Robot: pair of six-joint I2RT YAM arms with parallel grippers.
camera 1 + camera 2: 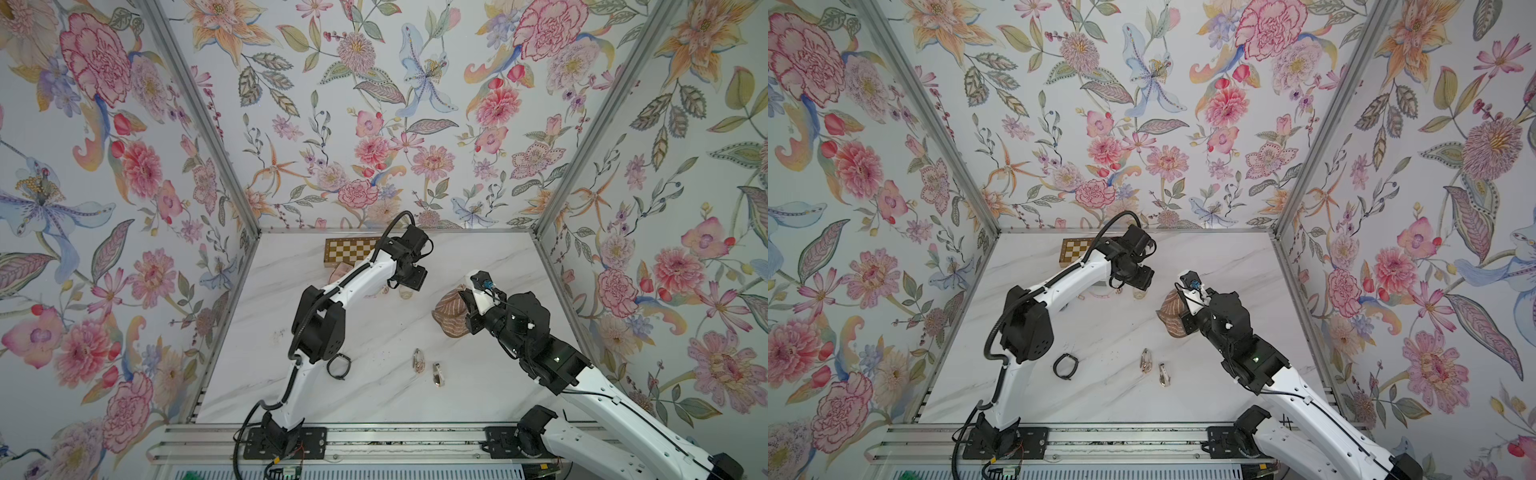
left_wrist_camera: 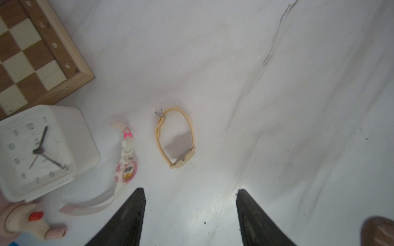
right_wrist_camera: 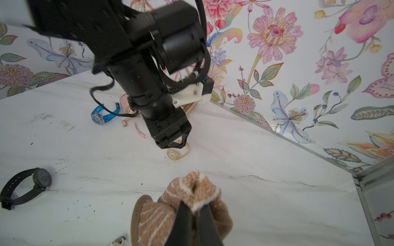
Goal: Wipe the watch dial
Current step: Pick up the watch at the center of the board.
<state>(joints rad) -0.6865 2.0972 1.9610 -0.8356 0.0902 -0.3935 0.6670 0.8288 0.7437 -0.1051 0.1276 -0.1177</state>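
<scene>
Left gripper (image 2: 190, 204) open, empty, near the yellow watch (image 2: 177, 138); right gripper (image 3: 194, 213) pinches the cloth (image 3: 191, 189), well apart; can't tell if wiped

- A staged robot test cell rather than a lived-in room; floral wallpaper panels (image 1: 415, 104) in bare aluminium frame posts (image 1: 199, 112) wall in the left pincer (image 2: 190, 190) on three sides
- A marble-look tabletop (image 1: 374, 332) lies under the pincer; behind it, an aluminium rail (image 1: 395, 440) carries the arms' bolted base plates (image 1: 316, 440)
- Unrelated props lie near the pincer: a chessboard (image 2: 32, 53), a white clock (image 2: 42, 149), a pink watch (image 2: 127, 170); a beige watch (image 2: 181, 161) just ahead of it
</scene>
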